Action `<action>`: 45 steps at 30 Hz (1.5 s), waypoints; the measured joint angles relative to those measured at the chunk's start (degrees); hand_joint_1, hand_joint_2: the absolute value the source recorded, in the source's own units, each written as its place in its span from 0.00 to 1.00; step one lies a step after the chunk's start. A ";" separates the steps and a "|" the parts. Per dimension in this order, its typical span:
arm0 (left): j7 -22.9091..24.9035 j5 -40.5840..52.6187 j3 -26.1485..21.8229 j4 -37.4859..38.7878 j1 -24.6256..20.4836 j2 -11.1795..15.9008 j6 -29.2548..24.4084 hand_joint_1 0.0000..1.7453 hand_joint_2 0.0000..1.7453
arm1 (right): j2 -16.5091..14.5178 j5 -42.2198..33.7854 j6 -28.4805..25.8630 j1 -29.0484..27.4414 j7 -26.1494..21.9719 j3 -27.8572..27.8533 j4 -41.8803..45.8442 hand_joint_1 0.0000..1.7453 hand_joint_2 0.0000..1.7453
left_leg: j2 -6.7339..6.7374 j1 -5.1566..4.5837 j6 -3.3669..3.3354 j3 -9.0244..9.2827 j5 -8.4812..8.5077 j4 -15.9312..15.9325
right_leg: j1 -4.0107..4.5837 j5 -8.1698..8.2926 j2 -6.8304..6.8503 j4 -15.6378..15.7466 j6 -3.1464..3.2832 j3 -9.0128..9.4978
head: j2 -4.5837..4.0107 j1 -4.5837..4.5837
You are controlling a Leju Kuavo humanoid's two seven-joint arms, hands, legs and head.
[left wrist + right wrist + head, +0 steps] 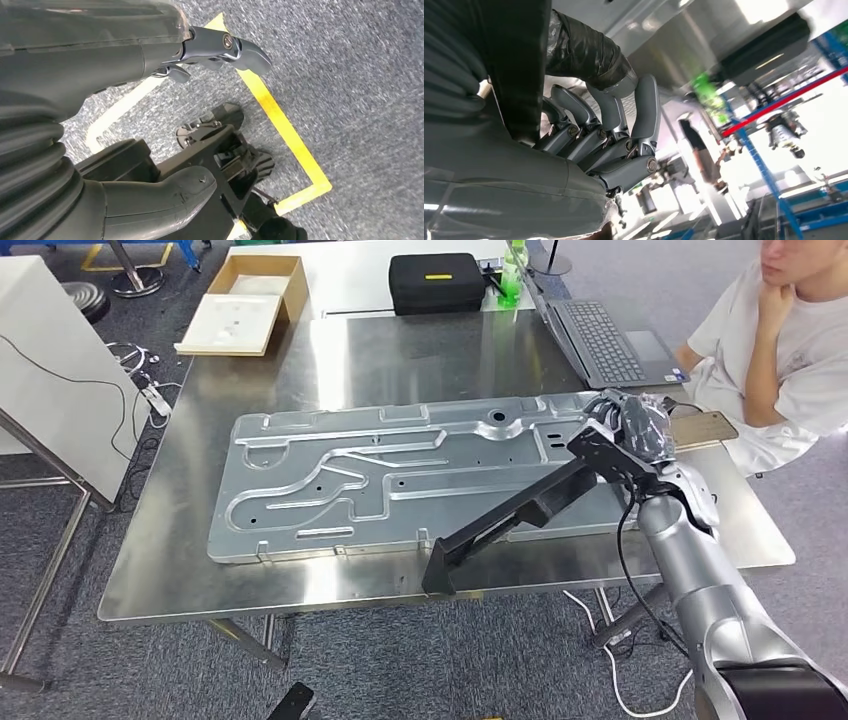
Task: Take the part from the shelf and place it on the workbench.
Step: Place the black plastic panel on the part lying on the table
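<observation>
Head view: right hand (640, 435) at the right side of the steel workbench (300, 580), fingers closed round the upper end of a long black part (520, 510). The part slants down from the hand toward the bench's near edge, crossing over the right end of a large stamped metal panel (380, 475) that lies flat on the bench; whether its lower end touches the bench I cannot tell. Farther back: an open laptop (610, 340), a black case (436, 282), a green bottle (512, 275), an open cardboard box (245, 305). A person in a white shirt (780, 350) sits at the far right corner. Left wrist view: left hand (220, 50) hangs over grey carpet (360, 75) marked with yellow tape (285, 130), fingers apart, holding nothing. Right wrist view: the right hand's fingers (644, 115) curl tight around the black part (579, 50), thumb wrapped over it.
</observation>
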State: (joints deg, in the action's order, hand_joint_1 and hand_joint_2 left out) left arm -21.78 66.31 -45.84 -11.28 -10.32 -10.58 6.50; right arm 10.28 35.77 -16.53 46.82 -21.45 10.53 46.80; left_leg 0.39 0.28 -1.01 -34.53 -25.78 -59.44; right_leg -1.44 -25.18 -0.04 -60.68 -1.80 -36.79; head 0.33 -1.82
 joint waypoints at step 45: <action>-0.35 0.52 0.62 -0.01 -0.15 -0.21 -1.39 0.00 0.00 | 1.81 3.77 -13.44 0.02 6.63 -3.28 -3.69 0.00 1.00 | -0.11 -0.41 -0.46 -0.51 0.06 -0.94 | 0.54 0.10 -0.15 0.47 1.89 0.31 | 0.00 0.02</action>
State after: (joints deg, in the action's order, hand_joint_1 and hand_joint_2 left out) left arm -22.13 66.83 -45.23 -11.28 -10.47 -10.79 5.10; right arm 12.10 39.54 -29.97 46.85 -14.81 7.25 43.11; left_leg 0.28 -0.13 -1.47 -35.04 -25.71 -60.39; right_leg -0.90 -25.08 -0.20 -60.21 0.09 -36.48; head 0.33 -1.80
